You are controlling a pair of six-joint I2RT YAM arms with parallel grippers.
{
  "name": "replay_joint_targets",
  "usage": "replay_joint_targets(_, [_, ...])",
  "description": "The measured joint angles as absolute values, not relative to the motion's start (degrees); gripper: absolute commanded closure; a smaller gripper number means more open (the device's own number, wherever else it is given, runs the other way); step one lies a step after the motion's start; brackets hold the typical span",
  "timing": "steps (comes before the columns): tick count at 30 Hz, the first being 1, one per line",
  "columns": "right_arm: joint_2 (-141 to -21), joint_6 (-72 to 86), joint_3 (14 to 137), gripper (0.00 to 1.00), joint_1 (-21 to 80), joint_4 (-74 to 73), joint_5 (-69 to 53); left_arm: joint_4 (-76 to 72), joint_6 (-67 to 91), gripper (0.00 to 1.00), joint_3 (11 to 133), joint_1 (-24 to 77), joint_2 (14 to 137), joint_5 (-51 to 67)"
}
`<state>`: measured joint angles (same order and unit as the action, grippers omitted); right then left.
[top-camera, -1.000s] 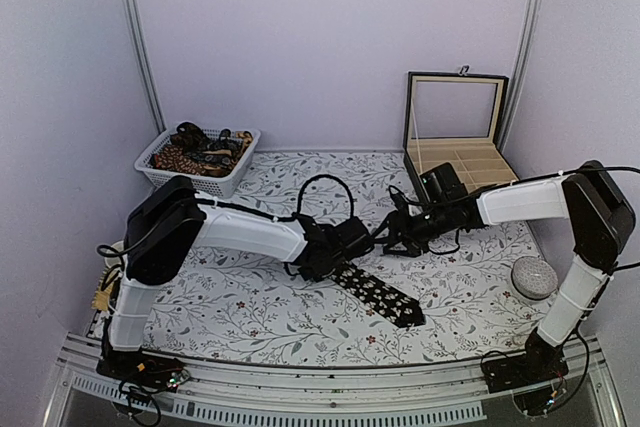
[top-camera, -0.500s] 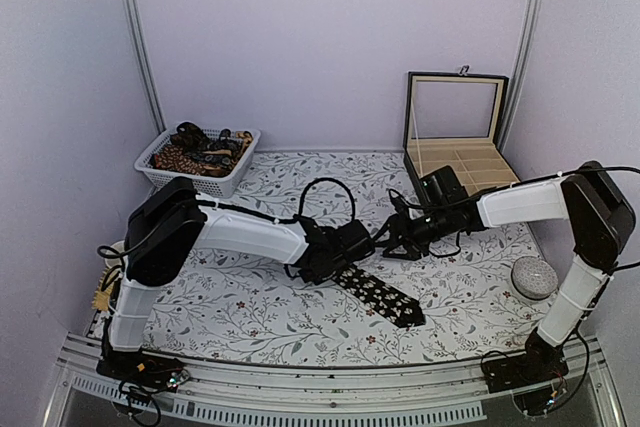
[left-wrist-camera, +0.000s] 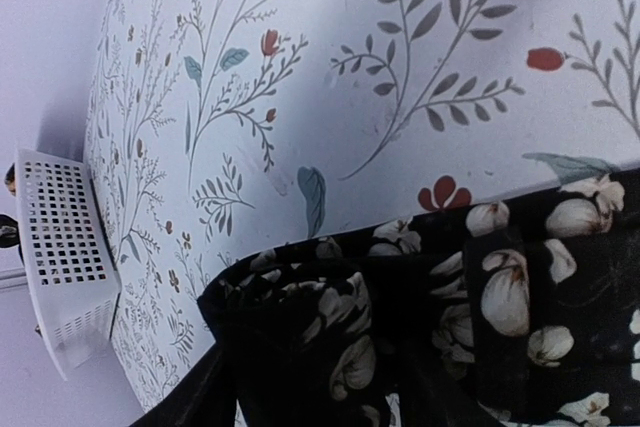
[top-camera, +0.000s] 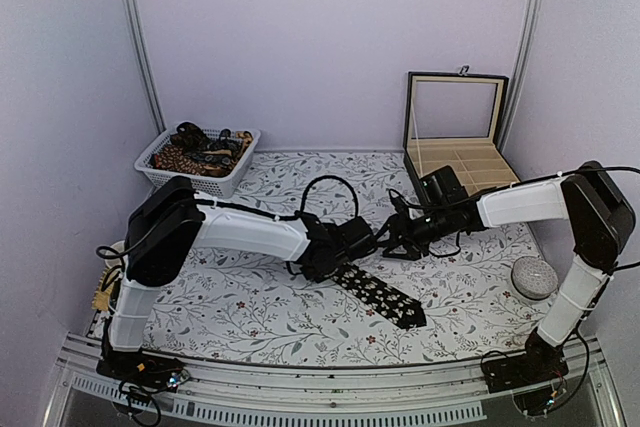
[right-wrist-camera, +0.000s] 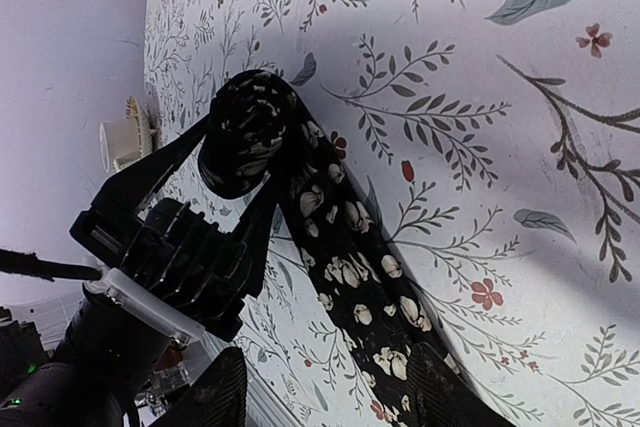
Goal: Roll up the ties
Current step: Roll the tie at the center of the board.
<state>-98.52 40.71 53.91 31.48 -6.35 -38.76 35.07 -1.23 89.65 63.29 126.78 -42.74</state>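
Note:
A black tie (top-camera: 380, 294) with pale flowers lies slanted on the flowered table cloth (top-camera: 250, 297), its wide end toward the front. Its other end is wound into a small roll (right-wrist-camera: 245, 137), which fills the bottom of the left wrist view (left-wrist-camera: 300, 332). My left gripper (right-wrist-camera: 243, 165) is open, one finger on each side of the roll and close to it. From the right, my right gripper (right-wrist-camera: 330, 357) reaches low over the cloth. It is open, and the flat part of the tie (right-wrist-camera: 345, 267) runs out in front of its fingertips.
A white basket (top-camera: 160, 172) with more patterned ties stands at the back left, also seen in the left wrist view (left-wrist-camera: 65, 247). An open compartment box (top-camera: 460, 152) stands at the back right. A grey round object (top-camera: 533, 277) sits by the right arm.
My left gripper's jaws have spread apart around the rolled end of the tie. Both arms have stayed almost where they were.

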Motion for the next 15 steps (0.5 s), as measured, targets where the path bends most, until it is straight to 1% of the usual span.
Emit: replay_joint_targets(15, [-98.5,40.8,53.9,0.46,31.5,-6.0,-38.8,35.3,-2.7,0.34,90.1,63.4,126.8,-42.6])
